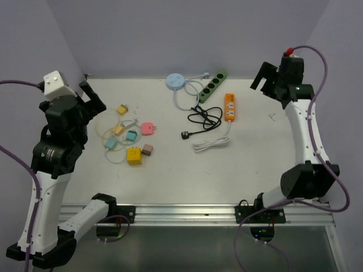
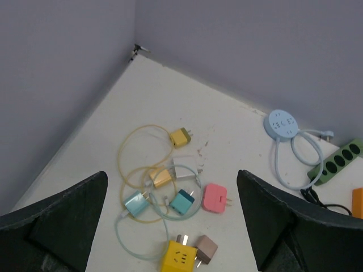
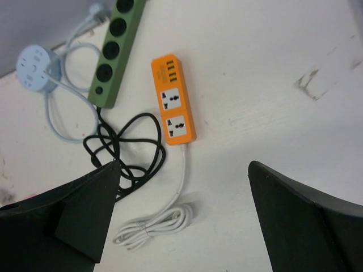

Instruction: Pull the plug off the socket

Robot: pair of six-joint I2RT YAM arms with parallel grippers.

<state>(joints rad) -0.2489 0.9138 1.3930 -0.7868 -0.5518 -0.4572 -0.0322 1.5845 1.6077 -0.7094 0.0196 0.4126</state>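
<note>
Top view: the left jaws, at the left edge of the frame, stand wide open and hold nothing. The right jaws, at the upper right, are raised off the desk (image 1: 255, 164), also wide open and empty. The black plug (image 1: 185, 135) lies loose on the desk near the frame's centre, apart from the orange strip (image 1: 229, 107) to its upper right. Its black cord (image 1: 205, 117) coils between them, up towards the green strip (image 1: 211, 86). A white cord (image 1: 211, 144), bundled, lies just below the orange strip. A round blue socket (image 1: 175, 81) sits at the top centre, and a cluster of small chargers (image 1: 134, 155) lies at centre left.

Left wrist view: the two dark fingers (image 2: 62, 221) stand far apart at the lower corners with nothing between them. Past them lie the chargers (yellow, pink, teal and others, tangled in thin cables), and the blue socket is at the right.

Right wrist view: the fingers (image 3: 306, 226) are spread wide at the lower corners, gripping nothing. The orange strip lies at upper centre, both its sockets bare. The plug cannot be seen here.
</note>
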